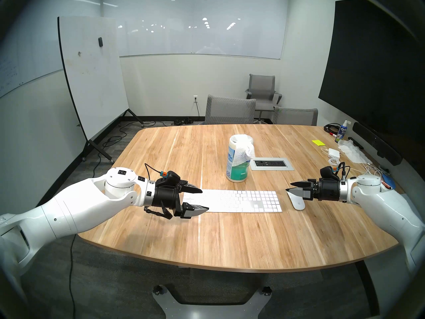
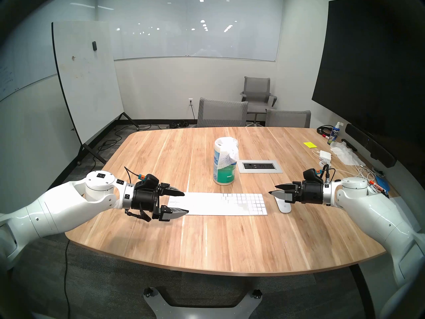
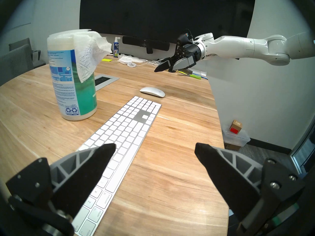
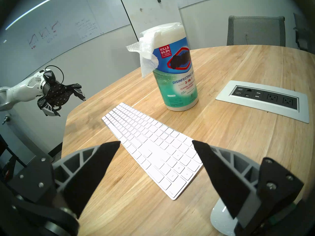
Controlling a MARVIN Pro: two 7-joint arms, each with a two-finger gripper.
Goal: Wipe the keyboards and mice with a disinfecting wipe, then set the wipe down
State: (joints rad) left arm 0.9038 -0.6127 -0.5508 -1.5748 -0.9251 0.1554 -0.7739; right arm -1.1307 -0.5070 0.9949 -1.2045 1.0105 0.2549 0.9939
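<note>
A slim white keyboard [image 1: 239, 201] lies across the middle of the wooden table [image 1: 230, 242]. A white mouse [image 1: 297, 202] sits just off its right end. Behind the keyboard stands a tub of disinfecting wipes [image 1: 238, 160], and one white wipe [image 1: 246, 154] hangs out of its top. My left gripper [image 1: 203, 199] hovers open over the keyboard's left end with nothing between its fingers. My right gripper [image 1: 288, 187] is open and empty above the mouse's far end. In the wrist views the keyboard [image 3: 129, 133] [image 4: 153, 145] and mouse [image 3: 152, 92] [image 4: 219, 218] show clearly.
A grey power and data panel [image 1: 272, 163] is set into the table behind the mouse. At the far right lie a white charger brick [image 1: 332, 152], cables, crumpled tissues [image 1: 351, 152], a spray bottle [image 1: 341, 131] and yellow sticky notes [image 1: 317, 142]. Grey chairs [image 1: 230, 111] stand behind the table.
</note>
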